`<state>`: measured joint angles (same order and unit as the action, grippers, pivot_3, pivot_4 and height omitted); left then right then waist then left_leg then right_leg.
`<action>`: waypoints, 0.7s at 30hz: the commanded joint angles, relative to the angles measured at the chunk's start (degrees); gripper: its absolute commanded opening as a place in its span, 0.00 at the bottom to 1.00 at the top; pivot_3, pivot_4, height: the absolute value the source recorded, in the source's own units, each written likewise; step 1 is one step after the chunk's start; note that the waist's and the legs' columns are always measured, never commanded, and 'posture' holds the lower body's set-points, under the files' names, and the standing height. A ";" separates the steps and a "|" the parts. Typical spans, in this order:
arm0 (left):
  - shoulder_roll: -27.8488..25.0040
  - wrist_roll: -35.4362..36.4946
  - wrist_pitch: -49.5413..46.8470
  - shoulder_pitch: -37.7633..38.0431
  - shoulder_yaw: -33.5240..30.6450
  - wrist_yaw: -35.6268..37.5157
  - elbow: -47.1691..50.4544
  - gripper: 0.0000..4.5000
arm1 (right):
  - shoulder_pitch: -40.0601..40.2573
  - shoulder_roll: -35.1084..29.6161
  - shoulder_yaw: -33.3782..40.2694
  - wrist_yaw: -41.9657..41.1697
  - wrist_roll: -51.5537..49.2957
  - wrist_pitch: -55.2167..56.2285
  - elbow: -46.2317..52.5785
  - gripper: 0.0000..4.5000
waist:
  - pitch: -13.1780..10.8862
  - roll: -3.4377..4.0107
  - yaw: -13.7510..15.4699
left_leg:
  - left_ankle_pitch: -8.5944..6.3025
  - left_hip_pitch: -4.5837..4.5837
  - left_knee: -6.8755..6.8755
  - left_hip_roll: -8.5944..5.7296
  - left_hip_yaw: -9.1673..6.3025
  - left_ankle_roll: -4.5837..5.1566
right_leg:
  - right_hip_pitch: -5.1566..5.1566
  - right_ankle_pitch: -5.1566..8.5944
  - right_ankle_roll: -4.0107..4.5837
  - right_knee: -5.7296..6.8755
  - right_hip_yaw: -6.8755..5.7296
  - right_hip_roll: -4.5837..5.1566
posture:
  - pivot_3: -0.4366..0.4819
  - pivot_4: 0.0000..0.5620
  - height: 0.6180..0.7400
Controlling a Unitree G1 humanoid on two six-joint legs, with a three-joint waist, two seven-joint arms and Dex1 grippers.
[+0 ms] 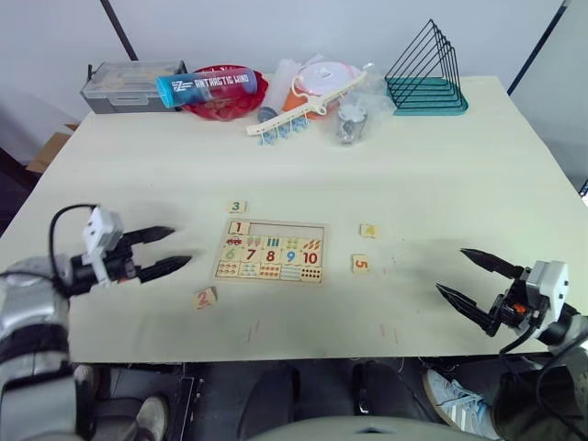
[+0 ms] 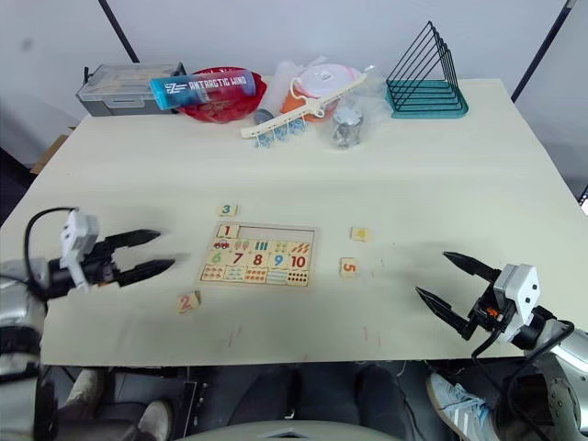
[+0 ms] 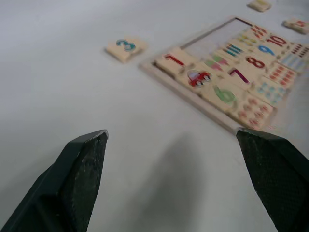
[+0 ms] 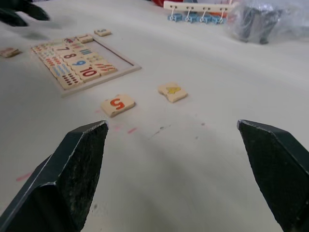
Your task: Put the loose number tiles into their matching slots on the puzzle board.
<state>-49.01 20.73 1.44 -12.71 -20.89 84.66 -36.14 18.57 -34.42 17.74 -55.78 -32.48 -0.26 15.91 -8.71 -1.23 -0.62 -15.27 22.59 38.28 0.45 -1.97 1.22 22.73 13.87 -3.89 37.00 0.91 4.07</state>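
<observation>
resting flat mid-table, the puzzle board [image 1: 269, 251] has tile 1 [image 1: 239, 227] seated in its leftmost top slot; the other top slots [image 1: 287, 229] look bare. tile 3 [image 1: 237, 207] lies just beyond the board, tile 2 [image 1: 204, 297] near its front left corner, tile 5 [image 1: 361, 264] and the yellow tile [image 1: 369, 231] to its right. left gripper [image 1: 163, 251] hovers left of the board, right gripper [image 1: 473, 275] well right, both with fingers spread and empty, likely ready to pick. clutter, a red bowl [image 1: 225, 95] and a wire rack [image 1: 428, 73], sits far back, blocking nothing.
</observation>
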 commanded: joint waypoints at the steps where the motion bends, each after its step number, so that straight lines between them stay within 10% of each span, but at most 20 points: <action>1: 0.57 4.51 -1.67 6.03 -3.99 -1.56 8.69 0.99 | 1.72 -0.04 3.39 1.44 -2.18 -1.16 3.78 1.00 | 0.01 0.00 0.36 | 0.00 0.00 0.00 -0.01 0.00 0.00 | -0.02 0.00 0.00 -0.01 -0.01 0.03 | 0.48 0.27 1.00; 11: 7.51 10.10 -3.48 28.62 -9.51 -9.44 32.32 0.99 | 10.84 1.59 6.89 3.94 -3.26 -3.27 10.32 1.00 | 0.13 0.14 0.93 | -0.05 -0.06 -0.05 0.03 0.10 0.03 | -0.05 0.00 0.01 -0.13 0.08 0.09 | 0.48 0.27 1.00; 21: 13.44 9.01 -1.31 35.56 -9.41 -17.99 40.88 0.99 | 13.82 3.66 7.29 6.20 -1.63 -2.07 12.61 1.00 | 0.23 0.21 1.32 | -0.06 -0.13 -0.05 0.01 0.12 0.03 | -0.16 0.12 0.20 -0.17 0.07 0.05 | 0.48 0.27 1.00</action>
<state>-35.75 29.41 -1.23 22.62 -28.69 68.22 2.77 31.92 -30.96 23.18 -50.11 -33.94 -3.45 26.36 -8.48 -1.03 0.70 -15.33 22.45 38.23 0.45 -1.86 1.25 22.57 13.99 -3.69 36.82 0.98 4.12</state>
